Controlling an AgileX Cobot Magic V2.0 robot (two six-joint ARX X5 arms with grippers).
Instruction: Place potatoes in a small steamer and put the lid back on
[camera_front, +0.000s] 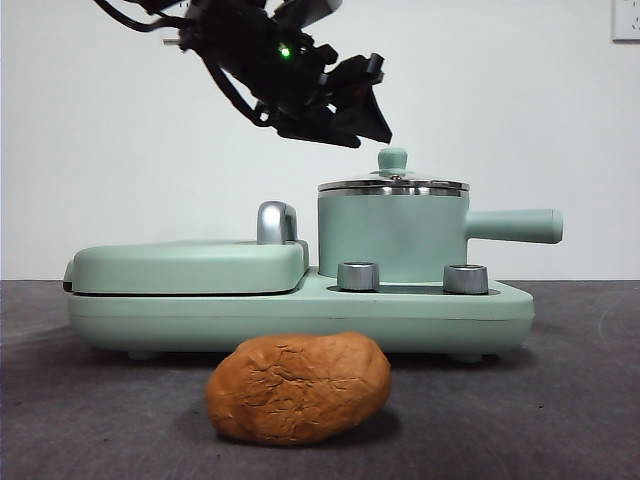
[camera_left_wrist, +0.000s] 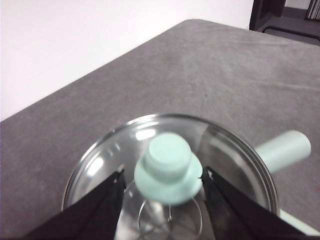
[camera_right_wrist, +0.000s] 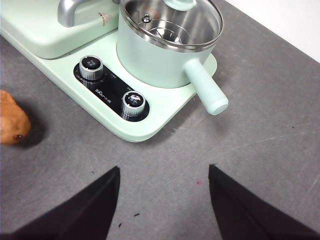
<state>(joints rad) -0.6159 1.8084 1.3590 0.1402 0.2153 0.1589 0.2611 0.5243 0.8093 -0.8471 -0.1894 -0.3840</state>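
Left gripper (camera_left_wrist: 162, 186) hangs tilted above the round clear glass lid (camera_front: 393, 184), coming down from the upper left in the front view. Its two black jaws stand spread, one on either side of the small mint-green knob (camera_left_wrist: 168, 168) — not touching it as far as the wrist view shows, nothing clasped.

Right gripper (camera_right_wrist: 164, 200) hovers over bare grey table (camera_right_wrist: 265, 150) near the front of the cooker, jaws spread apart, holding nothing.

Oval orange-brown potato (camera_front: 298, 388), skin rough and cracked, lies on the table at the near side, in front of the cooker and apart from it.

Small mint-green cylindrical steamer pot (camera_front: 392, 238) with steel rim sits on the right part of the mint-green cooker base (camera_front: 300, 315), straight handle (camera_front: 514, 226) pointing right. The lid rests on the pot rim. Through the glass a wire rack shows inside; no food can be made out in it.

To the left of the pot — flat mint-green griddle cover (camera_front: 187, 265) with chrome handle (camera_front: 276, 221), shut. Two steel-ringed dials (camera_right_wrist: 112, 84) on the base's front.
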